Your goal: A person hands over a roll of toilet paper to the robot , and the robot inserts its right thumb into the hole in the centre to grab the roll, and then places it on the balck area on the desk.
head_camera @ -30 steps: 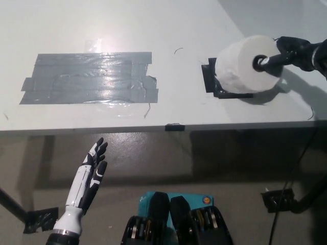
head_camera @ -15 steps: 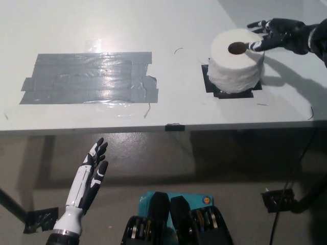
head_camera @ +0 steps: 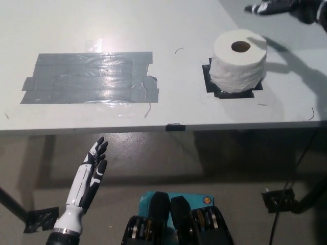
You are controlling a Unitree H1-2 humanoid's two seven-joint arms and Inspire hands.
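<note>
One toilet roll (head_camera: 239,61) stands on the desk's (head_camera: 184,30) black patch (head_camera: 213,86).

White toilet paper roll (head_camera: 239,61), dark brown core hole. Black square patch (head_camera: 214,86) showing beneath it. Pale grey desk (head_camera: 179,30). Glossy grey tape patch (head_camera: 89,77), streaked with white glare. Left hand (head_camera: 90,173) white with black finger segments. Right hand (head_camera: 278,7) black. Teal block (head_camera: 171,200) with orange dot below.
</note>
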